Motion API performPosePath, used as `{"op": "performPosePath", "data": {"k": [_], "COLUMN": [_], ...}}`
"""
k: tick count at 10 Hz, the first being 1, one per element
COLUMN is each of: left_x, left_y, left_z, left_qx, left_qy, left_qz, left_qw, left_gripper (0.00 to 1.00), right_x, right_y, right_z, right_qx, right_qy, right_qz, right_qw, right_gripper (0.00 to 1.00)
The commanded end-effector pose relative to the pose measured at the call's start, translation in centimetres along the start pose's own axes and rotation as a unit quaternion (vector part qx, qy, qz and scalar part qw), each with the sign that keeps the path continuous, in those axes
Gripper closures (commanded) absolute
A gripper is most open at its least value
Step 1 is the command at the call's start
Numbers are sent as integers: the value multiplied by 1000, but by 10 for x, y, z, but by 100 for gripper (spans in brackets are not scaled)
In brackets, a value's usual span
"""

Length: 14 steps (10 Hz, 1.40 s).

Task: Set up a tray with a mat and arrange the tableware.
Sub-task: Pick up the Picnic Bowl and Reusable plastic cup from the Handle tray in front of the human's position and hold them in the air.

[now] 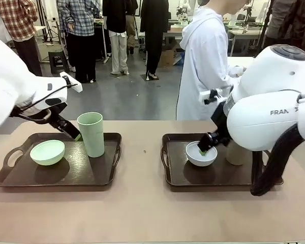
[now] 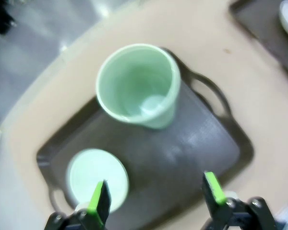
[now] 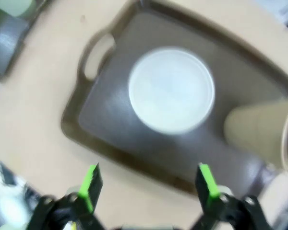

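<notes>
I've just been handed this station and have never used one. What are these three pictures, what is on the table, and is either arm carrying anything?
The wide picture looks across the table from between two white robot arms. A person in a white coat stands on the far side. The other two pictures come from a camera on each wrist, looking down past that arm's green-tipped fingers.

The left tray holds a mint bowl and an upright pale green cup. The right tray holds a whitish bowl and a tan cup.

The left pincer hangs open above its tray. The right pincer hangs open near the whitish bowl. Neither holds anything.
</notes>
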State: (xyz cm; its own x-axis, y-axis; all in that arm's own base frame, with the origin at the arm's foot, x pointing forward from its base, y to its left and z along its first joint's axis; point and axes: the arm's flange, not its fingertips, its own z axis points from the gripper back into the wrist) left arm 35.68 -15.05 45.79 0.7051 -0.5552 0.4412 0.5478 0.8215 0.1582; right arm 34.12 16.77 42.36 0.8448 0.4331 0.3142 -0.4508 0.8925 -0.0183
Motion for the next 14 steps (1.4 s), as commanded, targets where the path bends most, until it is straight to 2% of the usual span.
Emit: {"op": "performPosePath", "data": {"k": [1,3,4,5,9,10,11,12,14], "left_x": [-112,-148,-156,-41,-46,-50,-54,-59,-73], "left_y": [-24,-24,-21,-12,-9,1,23,46,82], "left_z": [33,34,29,47,54,63,76,83,84], "left_qx": [-51,-73,-60,-63,-60,-73,-116,-164,-254], "left_qy": [72,125,116,113,122,111,90,62,27], "left_qz": [-15,16,32,-1,1,2,45,92,165], "left_qw": [996,989,991,992,991,991,988,980,953], "left_gripper": [0,0,0,0,0,0,0,0,0], "right_x": [-103,-145,-146,-41,-45,-59,-74,-91,-118], "right_y": [4,15,16,2,5,-12,-33,-58,-109], "right_z": [-10,-26,-25,-3,-1,15,35,56,76], "right_qx": [-19,-2,-29,-17,-21,3,49,104,215], "right_qy": [99,160,154,151,162,159,137,108,49], "right_qz": [-36,-52,-36,-45,-43,-42,-61,-81,-133], "right_qw": [994,986,987,987,986,986,988,985,966], "right_gripper": [0,0,0,0,0,0,0,0,0]}}
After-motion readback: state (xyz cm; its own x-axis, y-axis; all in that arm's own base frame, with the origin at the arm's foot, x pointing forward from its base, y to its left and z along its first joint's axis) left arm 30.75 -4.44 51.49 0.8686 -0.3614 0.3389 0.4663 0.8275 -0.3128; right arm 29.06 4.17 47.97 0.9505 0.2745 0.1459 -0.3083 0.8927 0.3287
